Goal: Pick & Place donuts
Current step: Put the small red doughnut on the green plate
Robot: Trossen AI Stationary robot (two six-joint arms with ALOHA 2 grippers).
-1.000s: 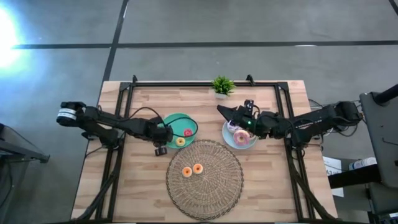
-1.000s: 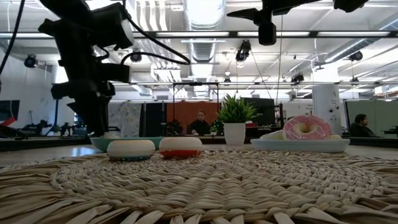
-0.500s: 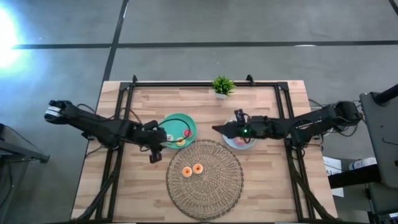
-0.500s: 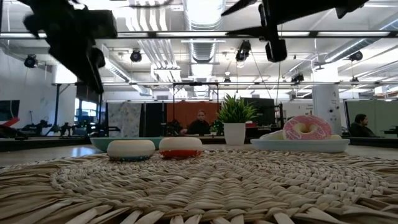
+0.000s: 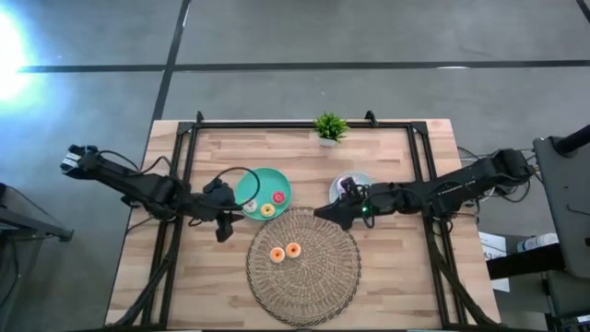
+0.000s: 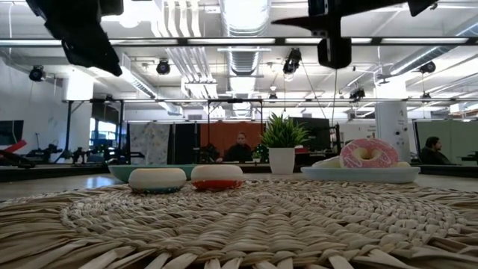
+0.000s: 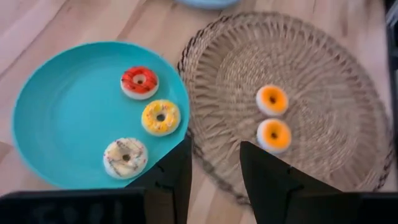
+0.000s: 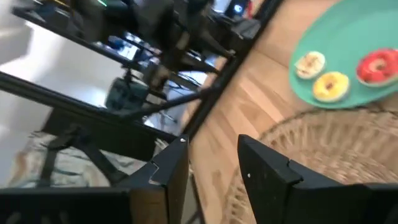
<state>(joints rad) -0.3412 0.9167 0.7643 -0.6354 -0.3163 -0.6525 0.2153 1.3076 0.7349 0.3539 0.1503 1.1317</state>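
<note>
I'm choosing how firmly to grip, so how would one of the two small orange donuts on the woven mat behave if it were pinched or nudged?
The orange donuts look small, so probably light. Each lies flat on the woven mat, so tipping seems unlikely, though on edge it might roll. The mat's rough weave should resist sliding under a nudge. The glossy-looking top may be a little slippery.

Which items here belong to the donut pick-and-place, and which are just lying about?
Job:
two orange donuts on the wicker mat
three small donuts on the teal plate
pink donut on the light-blue plate

Lying about:
potted plant
</note>
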